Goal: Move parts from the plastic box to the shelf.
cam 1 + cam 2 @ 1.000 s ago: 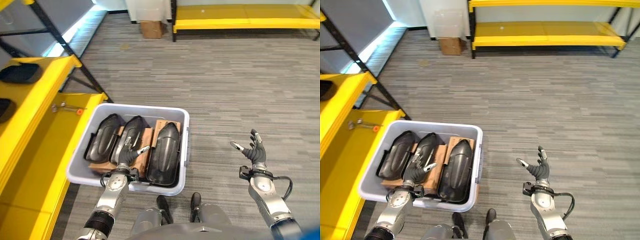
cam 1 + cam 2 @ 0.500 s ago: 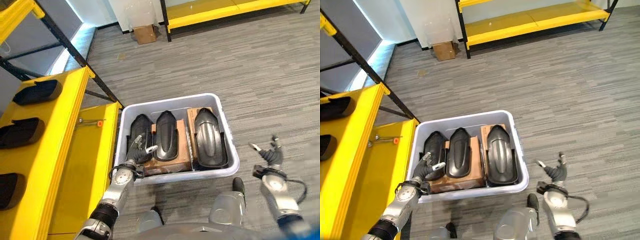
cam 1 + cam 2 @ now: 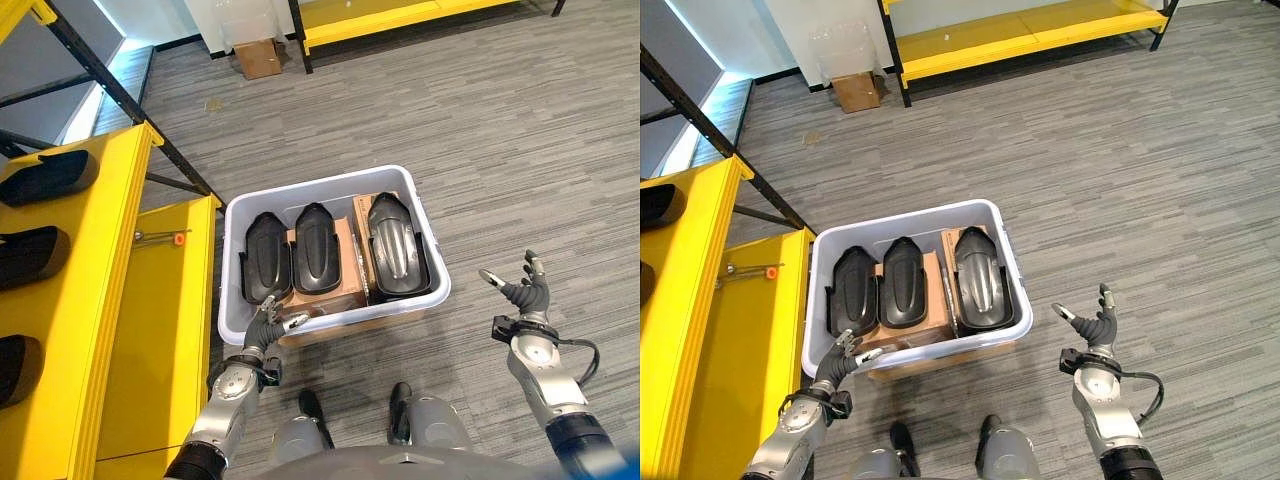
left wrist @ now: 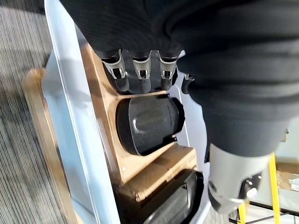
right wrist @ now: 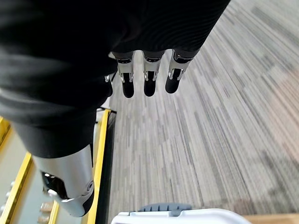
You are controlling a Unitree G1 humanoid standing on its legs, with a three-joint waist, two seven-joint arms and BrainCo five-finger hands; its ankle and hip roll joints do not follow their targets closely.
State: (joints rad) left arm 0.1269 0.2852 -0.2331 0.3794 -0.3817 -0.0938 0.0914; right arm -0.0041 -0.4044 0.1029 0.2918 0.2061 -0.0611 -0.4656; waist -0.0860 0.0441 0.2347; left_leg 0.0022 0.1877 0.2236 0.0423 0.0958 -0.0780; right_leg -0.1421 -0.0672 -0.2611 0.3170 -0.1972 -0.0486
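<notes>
Left hand (image 3: 262, 338), fingers relaxed, empty, at near rim of pale grey plastic box (image 3: 430, 270) | three black moulded parts (image 3: 316, 249) inside | right hand (image 3: 527, 300) fingers spread, empty, well right of box

Three dark moulded parts on the yellow metal shelf (image 3: 100, 300) are cut by the picture's left edge, only their right ends showing.
Brown cardboard pads (image 3: 340, 270) under the three glossy black shell-shaped parts (image 3: 318, 248) in the pale grey plastic box (image 3: 432, 262): mostly covered, extent unclear.
Small item with an orange tip (image 3: 178, 238) on the shelf's lower level, near its far edge: too small to identify.
Left hand (image 3: 268, 328) at the box's near wall: contact with the rim can't be told.
Left wrist view: dark cover hides the box's near left corner.
Right wrist view: box rim cut off at the frame edge.
</notes>
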